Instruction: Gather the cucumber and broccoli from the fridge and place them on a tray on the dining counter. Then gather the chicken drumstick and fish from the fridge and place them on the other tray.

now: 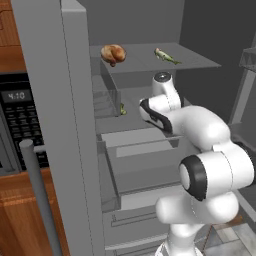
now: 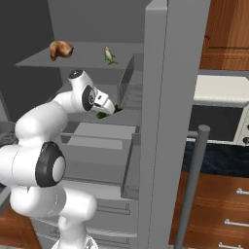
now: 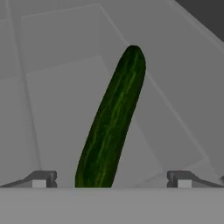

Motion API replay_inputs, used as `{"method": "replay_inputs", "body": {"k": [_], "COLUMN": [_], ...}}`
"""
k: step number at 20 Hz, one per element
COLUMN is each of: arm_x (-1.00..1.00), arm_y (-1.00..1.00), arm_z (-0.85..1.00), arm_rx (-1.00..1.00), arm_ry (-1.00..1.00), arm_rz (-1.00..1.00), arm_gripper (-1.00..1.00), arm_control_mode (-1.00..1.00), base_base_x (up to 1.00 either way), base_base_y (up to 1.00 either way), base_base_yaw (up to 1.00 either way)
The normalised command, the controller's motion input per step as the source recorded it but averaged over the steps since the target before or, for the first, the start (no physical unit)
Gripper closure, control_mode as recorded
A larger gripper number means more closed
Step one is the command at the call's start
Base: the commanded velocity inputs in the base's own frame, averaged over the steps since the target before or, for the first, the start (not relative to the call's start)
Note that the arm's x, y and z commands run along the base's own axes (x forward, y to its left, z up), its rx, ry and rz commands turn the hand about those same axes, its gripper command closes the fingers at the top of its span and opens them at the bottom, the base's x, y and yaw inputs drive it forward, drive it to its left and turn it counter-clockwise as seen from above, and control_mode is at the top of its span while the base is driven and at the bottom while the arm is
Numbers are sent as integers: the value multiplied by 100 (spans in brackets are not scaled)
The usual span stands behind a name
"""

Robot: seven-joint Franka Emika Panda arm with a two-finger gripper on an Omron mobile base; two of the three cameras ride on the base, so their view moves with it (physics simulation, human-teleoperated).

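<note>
The fridge (image 1: pixel 50 100) stands open. My gripper (image 3: pixel 112 179) reaches onto its middle shelf and is open, with the dark green cucumber (image 3: pixel 111 122) lying lengthwise between the fingertips (image 3: pixel 43 179), untouched by them. In the right base view the cucumber (image 2: pixel 103 115) peeks out just past the hand. On the shelf above lie the orange-brown chicken drumstick (image 1: pixel 113 54) at the left and the fish (image 1: pixel 166 56) at the right. A small green bit (image 1: pixel 123 109) shows left of the hand; I cannot tell whether it is the broccoli. The dining counter and the trays are out of view.
The open fridge door (image 2: pixel 165 97) with its bar handle (image 2: pixel 192 185) stands close to the right of the arm, with clear door bins (image 2: pixel 127 85) on its inner side. A black microwave (image 1: pixel 20 120) sits in wooden cabinets left of the fridge. Drawer fronts (image 1: pixel 130 220) lie below the shelves.
</note>
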Motion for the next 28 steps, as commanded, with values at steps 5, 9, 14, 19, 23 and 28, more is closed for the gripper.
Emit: {"method": "replay_inputs", "body": {"k": [5, 9, 14, 19, 23, 28], "arm_x": [37, 36, 9, 13, 7, -1], "arm_y": [-7, -12, -5, -3, 0, 0], "arm_z": [-14, -18, -24, -27, -47, -43], "arm_rx": [0, 0, 0, 0, 0, 0], "arm_ry": [0, 0, 0, 0, 0, -3], "arm_rz": [0, 0, 0, 0, 0, 0], "arm_gripper": [-100, -100, -100, -100, 100, 100], "arm_control_mode": [-100, -100, -100, -100, -100, -100], "base_base_x": [0, 0, 0, 0, 0, 0], "base_base_y": [0, 0, 0, 0, 0, 0], "base_base_yaw": [0, 0, 0, 0, 0, 0]}}
